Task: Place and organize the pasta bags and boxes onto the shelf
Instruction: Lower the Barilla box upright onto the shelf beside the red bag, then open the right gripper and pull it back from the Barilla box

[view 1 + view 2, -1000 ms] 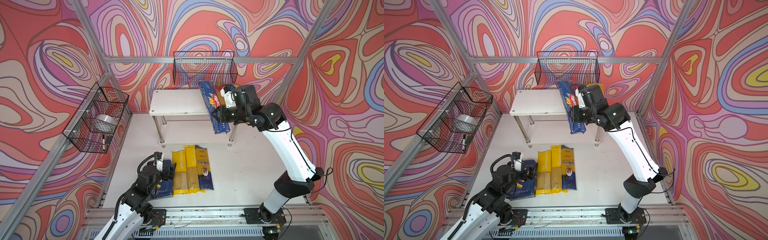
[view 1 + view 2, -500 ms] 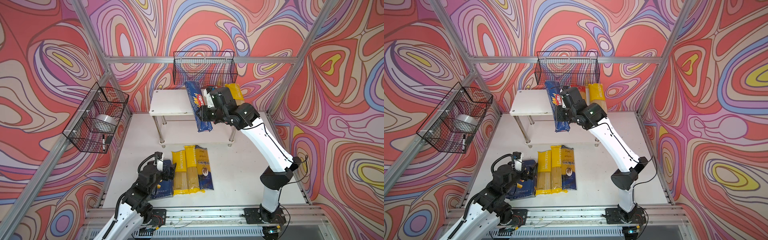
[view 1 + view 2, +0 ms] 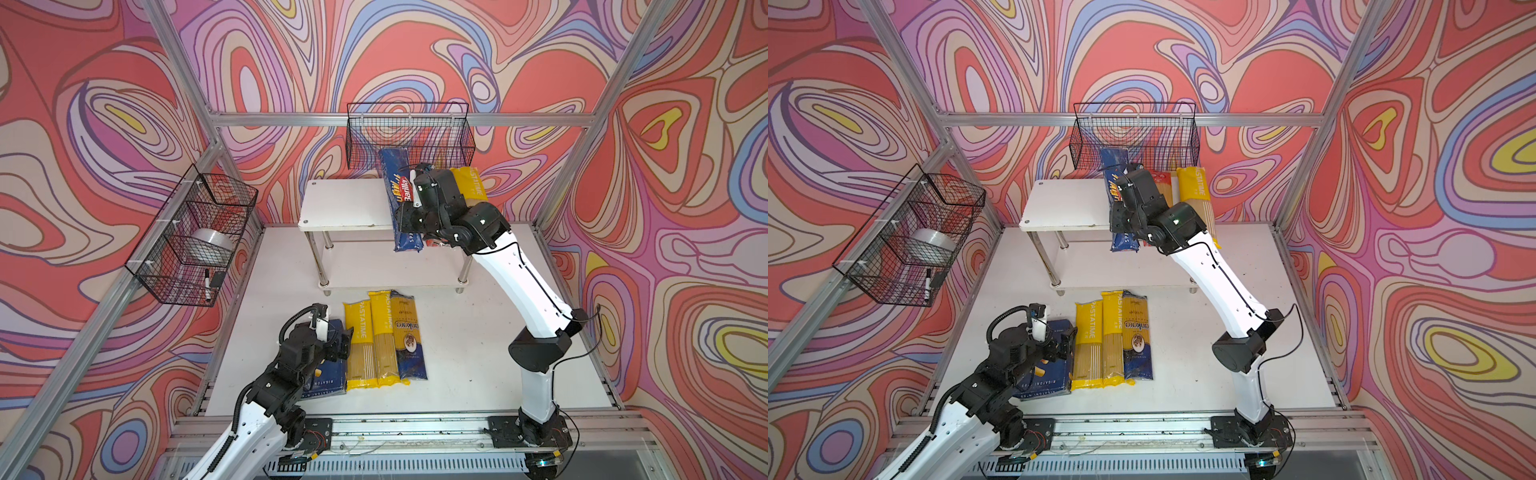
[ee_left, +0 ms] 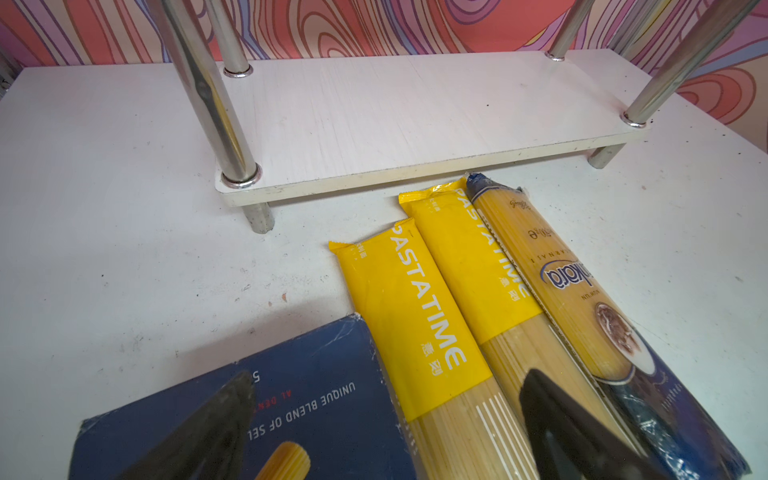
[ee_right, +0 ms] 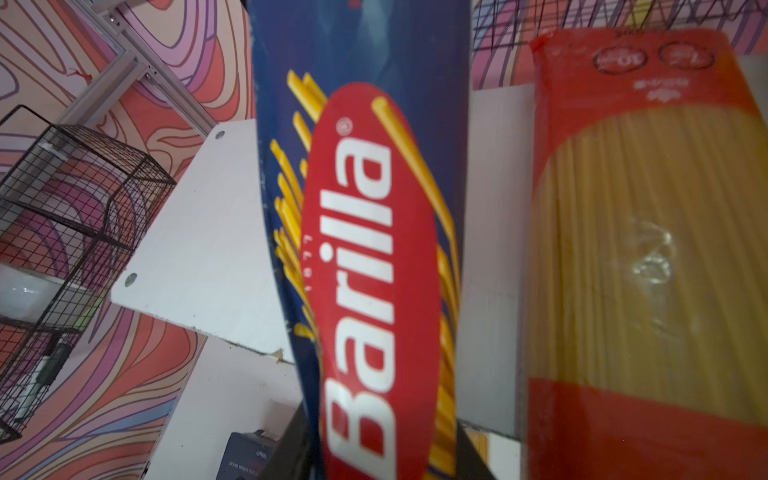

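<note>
Spaghetti carton (image 3: 392,183), the long narrow dark-blue card box with the red Barilla oval, now sits further left than a second ago. It lies lengthwise over the top board of the white two-tier shelf (image 3: 345,203) with chrome legs, just beside the red plastic spaghetti bag (image 3: 1163,183), which lies next to a yellow PASTATIME bag (image 3: 469,187). Your right hand (image 3: 409,218) stays clamped narrowly across its stiff flat faces. The near end overhangs the board's front edge, and you cannot tell whether it touches. It looks lined up to lower. Your left hand (image 3: 337,337), fingers spread and empty, hovers unchanged over the wide blue rigatoni box (image 3: 328,374) on the white bench (image 3: 457,353), beside three slack, glossy bags (image 3: 382,332).
</note>
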Available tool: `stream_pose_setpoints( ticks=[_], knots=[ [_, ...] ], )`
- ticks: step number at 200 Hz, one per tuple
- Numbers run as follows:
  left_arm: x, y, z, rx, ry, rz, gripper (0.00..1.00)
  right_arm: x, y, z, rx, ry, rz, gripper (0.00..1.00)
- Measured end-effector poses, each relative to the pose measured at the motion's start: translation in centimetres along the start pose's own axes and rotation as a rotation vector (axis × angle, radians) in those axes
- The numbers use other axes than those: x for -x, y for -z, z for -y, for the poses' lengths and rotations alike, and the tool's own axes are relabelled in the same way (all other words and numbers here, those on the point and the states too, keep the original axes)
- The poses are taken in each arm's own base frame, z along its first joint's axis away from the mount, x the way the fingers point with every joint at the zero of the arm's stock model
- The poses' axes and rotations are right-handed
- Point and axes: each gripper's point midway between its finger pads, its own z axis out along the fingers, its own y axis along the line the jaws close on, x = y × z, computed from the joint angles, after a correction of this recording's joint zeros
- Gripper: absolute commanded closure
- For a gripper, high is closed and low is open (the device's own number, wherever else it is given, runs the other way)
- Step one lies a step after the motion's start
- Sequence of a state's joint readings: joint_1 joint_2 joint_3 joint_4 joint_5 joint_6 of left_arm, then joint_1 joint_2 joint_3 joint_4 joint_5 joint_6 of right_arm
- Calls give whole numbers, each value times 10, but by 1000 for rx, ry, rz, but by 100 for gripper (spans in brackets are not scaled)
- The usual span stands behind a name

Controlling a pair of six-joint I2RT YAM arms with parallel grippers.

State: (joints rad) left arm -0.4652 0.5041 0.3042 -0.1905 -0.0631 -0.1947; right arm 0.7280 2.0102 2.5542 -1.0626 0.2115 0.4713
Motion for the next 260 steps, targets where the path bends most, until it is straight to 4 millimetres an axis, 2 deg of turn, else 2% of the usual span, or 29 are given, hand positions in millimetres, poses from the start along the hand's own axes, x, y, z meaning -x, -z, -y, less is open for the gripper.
stream_pose_setpoints(
  ticks=[35, 95, 190, 260],
  knots=[
    [0, 0, 1, -5, -1, -1, 0, -5, -13, 2, -17, 5, -2, 73],
    [1, 1, 2, -9, 0, 6, 0, -1, -15, 7, -25, -1, 8, 69],
    [1, 1, 2, -12, -1, 4, 0, 8, -26, 16, -48, -31, 65, 48],
    [3, 2, 2, -13, 0, 13, 0, 28, -12, 21, -55, -52, 141, 47]
  ],
)
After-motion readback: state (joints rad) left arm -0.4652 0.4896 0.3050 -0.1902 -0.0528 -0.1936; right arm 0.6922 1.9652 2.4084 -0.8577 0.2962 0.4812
